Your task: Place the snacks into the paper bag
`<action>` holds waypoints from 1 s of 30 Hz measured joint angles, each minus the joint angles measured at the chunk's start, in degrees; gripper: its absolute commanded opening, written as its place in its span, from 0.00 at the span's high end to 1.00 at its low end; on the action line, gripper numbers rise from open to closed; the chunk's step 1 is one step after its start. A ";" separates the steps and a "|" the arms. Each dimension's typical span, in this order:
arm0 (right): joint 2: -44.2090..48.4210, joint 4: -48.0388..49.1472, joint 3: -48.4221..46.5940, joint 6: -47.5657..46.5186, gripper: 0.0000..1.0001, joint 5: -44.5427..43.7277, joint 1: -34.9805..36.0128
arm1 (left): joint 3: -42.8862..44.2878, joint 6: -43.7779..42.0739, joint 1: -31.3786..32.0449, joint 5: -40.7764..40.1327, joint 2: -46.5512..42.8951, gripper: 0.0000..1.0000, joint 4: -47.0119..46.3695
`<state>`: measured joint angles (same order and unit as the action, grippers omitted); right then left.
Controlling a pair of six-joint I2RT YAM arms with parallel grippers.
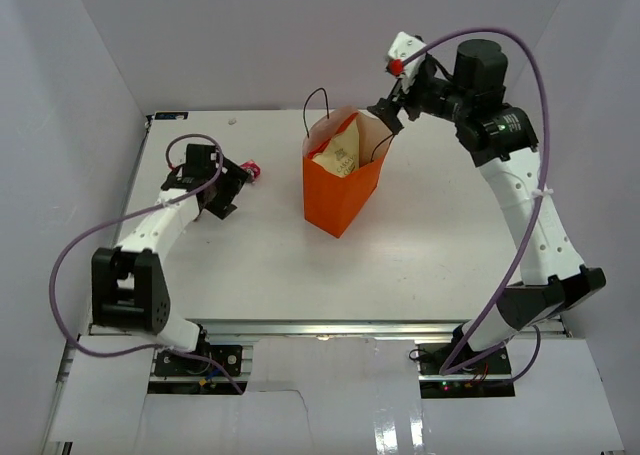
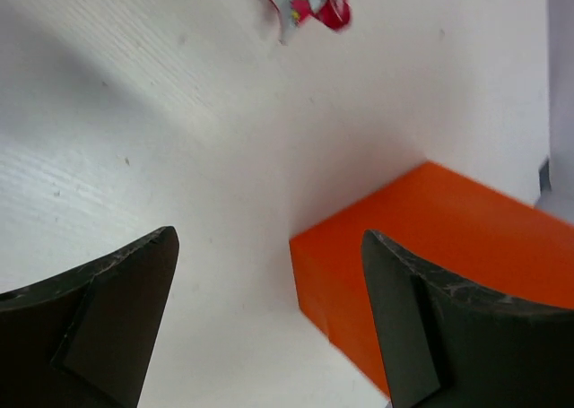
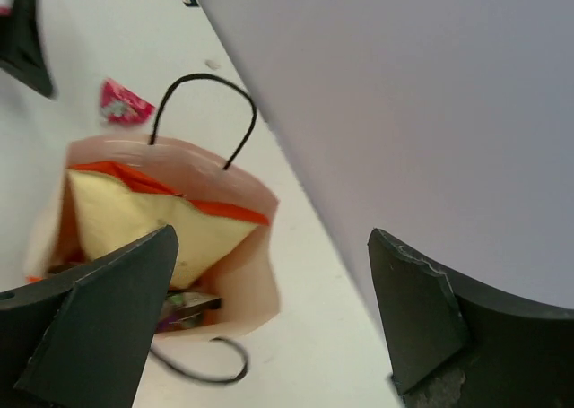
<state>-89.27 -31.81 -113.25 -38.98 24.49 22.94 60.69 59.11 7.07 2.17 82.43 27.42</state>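
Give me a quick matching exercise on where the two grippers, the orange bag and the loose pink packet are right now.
Things:
1. left gripper
2. right gripper
3. upright orange paper bag with black cord handles
4. small shiny pink-red snack packet

Places or states:
A. lying on the white table, outside the bag
B. open, above the bag's mouth
C. standing mid-table, cream chip bag inside
D. open, low over the table near the loose packet

Pairs: 1-D, 2-B, 3-C, 4-A

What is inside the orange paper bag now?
The paper bag holds a cream chip bag with a red-orange edge and small dark packets below. The bottom is hidden beneath them.
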 measured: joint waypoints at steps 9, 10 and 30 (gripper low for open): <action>12.04 2.91 20.13 16.98 0.09 9.53 -15.37 | 9.49 10.99 -0.70 -5.75 22.62 0.07 -2.14; 12.90 3.08 22.67 17.77 0.09 10.16 -16.76 | 11.02 11.43 -0.76 -6.25 24.55 0.07 -2.45; 19.37 4.98 36.26 19.82 0.10 17.51 -21.05 | 26.91 12.11 -3.89 -5.05 39.52 0.71 -4.02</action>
<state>-69.91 -26.83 -76.99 -19.16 42.00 1.89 87.59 71.22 3.18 -2.87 121.95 23.40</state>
